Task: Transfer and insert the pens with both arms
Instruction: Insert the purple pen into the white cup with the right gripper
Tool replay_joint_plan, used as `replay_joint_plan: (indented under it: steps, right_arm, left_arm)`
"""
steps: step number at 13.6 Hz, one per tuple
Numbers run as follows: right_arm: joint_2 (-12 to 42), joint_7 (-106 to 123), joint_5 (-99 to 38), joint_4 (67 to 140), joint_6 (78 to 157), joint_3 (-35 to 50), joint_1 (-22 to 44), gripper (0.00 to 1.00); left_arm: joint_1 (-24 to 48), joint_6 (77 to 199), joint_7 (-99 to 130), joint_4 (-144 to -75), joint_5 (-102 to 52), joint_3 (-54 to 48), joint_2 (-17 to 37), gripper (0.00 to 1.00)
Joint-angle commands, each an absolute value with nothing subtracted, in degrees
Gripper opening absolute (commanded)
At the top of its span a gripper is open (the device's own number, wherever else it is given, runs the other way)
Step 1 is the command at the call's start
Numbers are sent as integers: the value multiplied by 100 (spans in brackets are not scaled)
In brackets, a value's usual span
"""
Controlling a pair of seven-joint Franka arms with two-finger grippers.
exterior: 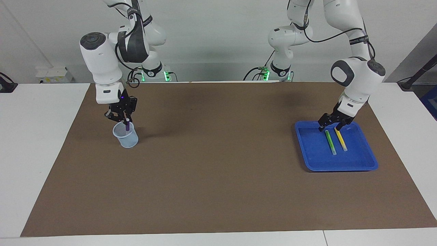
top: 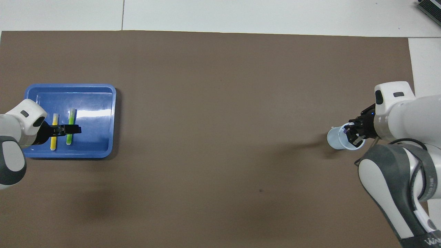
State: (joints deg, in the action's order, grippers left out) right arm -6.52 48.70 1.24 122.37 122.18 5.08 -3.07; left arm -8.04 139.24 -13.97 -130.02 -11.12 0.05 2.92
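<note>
My right gripper point(exterior: 123, 119) is shut on the purple pen point(exterior: 127, 126) and holds it upright, its lower end inside the pale blue cup point(exterior: 126, 136) at the right arm's end of the mat. The cup point(top: 342, 138) also shows from above under the right gripper point(top: 353, 133). The green pen point(exterior: 330, 142) and the yellow pen point(exterior: 341, 140) lie side by side in the blue tray point(exterior: 341, 167). My left gripper point(exterior: 329, 128) is open and low over the pens' ends nearer the robots. From above, the left gripper point(top: 65, 130) crosses the green pen point(top: 71, 117) and the yellow pen point(top: 53, 143).
A brown mat point(exterior: 218, 177) covers most of the white table. The tray point(top: 100, 100) sits at the left arm's end of the mat, the cup at the other end, with bare mat between them.
</note>
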Motion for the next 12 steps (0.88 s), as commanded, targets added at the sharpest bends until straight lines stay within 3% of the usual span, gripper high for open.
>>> replay_joint_plan:
  steps: [1,2,3,4,5,6,11,12]
  right_arm:
    - [-922,5045,-174,12603,12418,536,-474,0]
    - [-940,5045,-211,12664,12436,536,-492,13]
    - [-949,5036,-211,12674,12410,536,-492,50]
    - [-958,5036,-211,12674,12393,536,-492,66]
    - [-949,5001,-211,12665,12384,536,-492,91]
    - [-949,5001,-211,12656,12349,536,-492,100]
    - [-923,3820,-790,12314,11734,597,-352,100]
    - [-923,3310,-1026,12183,11568,598,-186,100]
  left_arm:
    - [-870,14237,-1582,-12815,-993,-26,675,100]
    - [-870,14317,-1721,-12754,-993,-26,799,100]
    - [-879,14317,-1905,-12649,-889,-18,904,100]
    - [-879,14326,-1968,-12578,-627,-9,984,100]
    - [-879,14344,-1969,-12508,-511,-9,1115,100]
    - [-879,14396,-1977,-12429,-501,-9,1229,100]
    - [-879,14537,-1986,-12322,-492,-9,1415,98]
    - [-879,14537,-1995,-12322,-492,-9,1415,93]
